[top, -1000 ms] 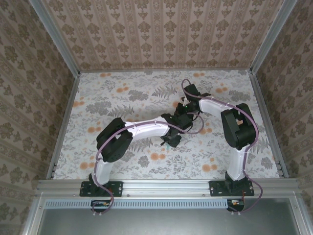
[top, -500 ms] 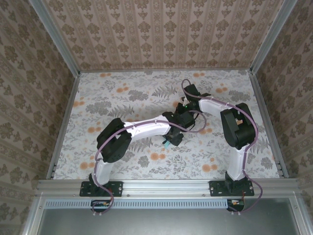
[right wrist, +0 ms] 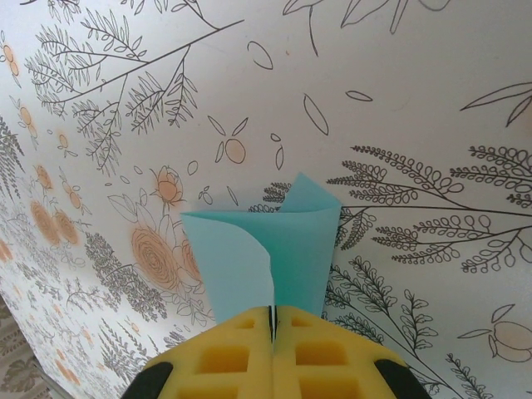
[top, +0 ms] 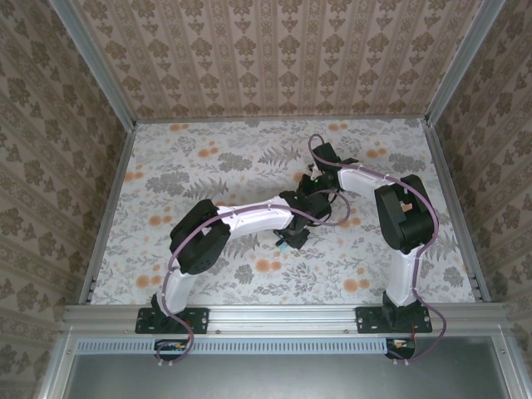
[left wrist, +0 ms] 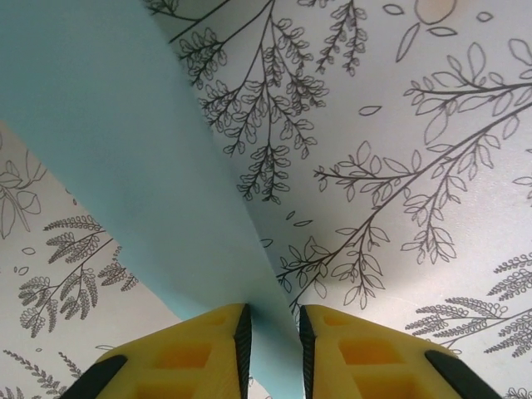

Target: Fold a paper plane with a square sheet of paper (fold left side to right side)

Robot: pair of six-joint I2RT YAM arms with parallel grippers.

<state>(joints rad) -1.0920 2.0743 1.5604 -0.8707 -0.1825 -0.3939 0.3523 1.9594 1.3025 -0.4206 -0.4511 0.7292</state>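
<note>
Since a second earlier, the left arm's elbow had shifted up and to the right, and its jaws had drawn closer together. Near the middle of the floral table [top: 208,166], the left end effector [left wrist: 272,324] was closing on a curved part of the square sheet of paper [left wrist: 108,150], which filled the narrow gap between its yellow fingers. Just beside it to the right, the right end effector [right wrist: 273,314] was clenched tight on the same sheet, and the paper curled beyond its fingertips.
</note>
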